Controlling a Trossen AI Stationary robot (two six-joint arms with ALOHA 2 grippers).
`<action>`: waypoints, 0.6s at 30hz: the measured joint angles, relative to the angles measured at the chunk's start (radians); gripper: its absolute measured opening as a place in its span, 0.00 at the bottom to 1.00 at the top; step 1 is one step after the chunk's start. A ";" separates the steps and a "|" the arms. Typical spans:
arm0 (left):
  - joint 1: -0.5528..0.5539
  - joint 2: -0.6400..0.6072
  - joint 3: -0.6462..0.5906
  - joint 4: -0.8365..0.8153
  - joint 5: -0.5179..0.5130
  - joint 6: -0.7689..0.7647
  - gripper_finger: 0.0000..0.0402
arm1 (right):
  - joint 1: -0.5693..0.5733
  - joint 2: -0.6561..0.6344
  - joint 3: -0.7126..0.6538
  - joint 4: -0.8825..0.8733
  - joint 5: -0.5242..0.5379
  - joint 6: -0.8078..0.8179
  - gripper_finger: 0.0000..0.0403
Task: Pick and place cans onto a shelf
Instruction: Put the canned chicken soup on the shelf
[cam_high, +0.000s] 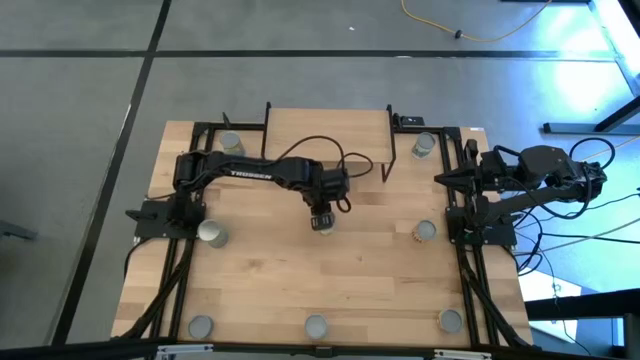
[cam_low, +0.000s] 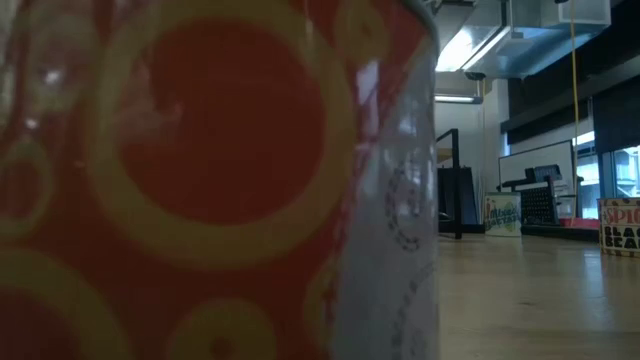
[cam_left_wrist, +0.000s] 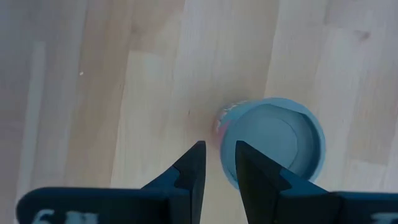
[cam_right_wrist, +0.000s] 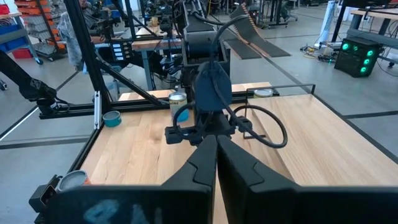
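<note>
In the high view my left gripper (cam_high: 322, 215) hangs over the middle of the table, just above one can (cam_high: 325, 226). The left wrist view shows its fingers pointing down with a narrow gap between them (cam_left_wrist: 217, 149) and wood and part of the can's rim in that gap. That can's silver-grey top (cam_left_wrist: 280, 143) lies mostly off to one finger's side, standing upright on the table. The shelf (cam_high: 328, 135) stands behind, at the far middle. My right gripper (cam_high: 442, 180) waits shut (cam_right_wrist: 216, 149) at the right edge, held level. Several more cans stand around the table.
Cans stand at the far left (cam_high: 231, 143), far right (cam_high: 424, 146), left (cam_high: 211, 233), right (cam_high: 425, 232) and along the near edge (cam_high: 201, 326) (cam_high: 450, 320). One orange-red can (cam_low: 200, 180) fills the low view. Black frame rails (cam_high: 180, 280) run along both table sides.
</note>
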 joint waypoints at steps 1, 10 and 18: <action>0.003 0.000 0.000 0.000 0.010 0.000 0.20 | 0.000 0.000 0.000 0.000 0.000 0.000 0.04; 0.009 0.027 -0.001 0.006 0.043 0.007 0.20 | 0.000 0.000 0.000 0.000 0.000 0.000 0.04; 0.012 0.028 -0.001 0.008 0.039 0.008 0.20 | 0.000 0.000 0.000 0.000 0.000 0.000 0.04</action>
